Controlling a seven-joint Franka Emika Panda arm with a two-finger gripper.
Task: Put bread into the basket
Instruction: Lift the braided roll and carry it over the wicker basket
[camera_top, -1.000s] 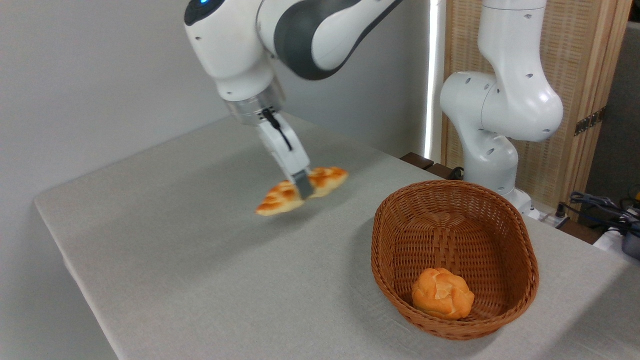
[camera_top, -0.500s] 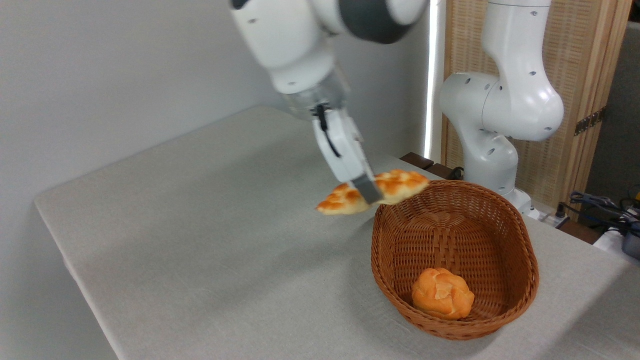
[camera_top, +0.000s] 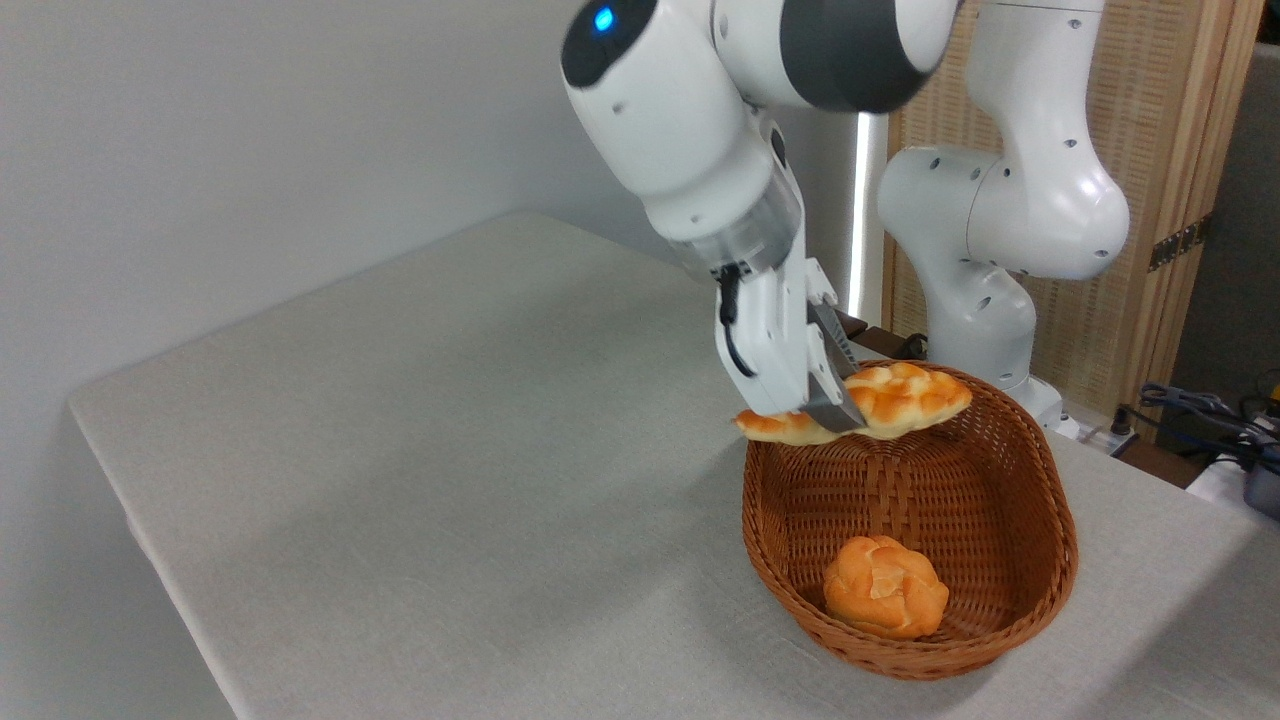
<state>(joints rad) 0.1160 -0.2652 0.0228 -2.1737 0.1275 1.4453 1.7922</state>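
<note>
Between the gripper's (camera_top: 838, 408) fingers, bread (camera_top: 880, 400).

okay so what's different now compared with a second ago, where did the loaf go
The gripper, shut on the braided loaf throughout, carried it rightward from above the middle of the table to over the far end of the basket. It has not been released. The basket and the round bun inside it have not moved.
</note>
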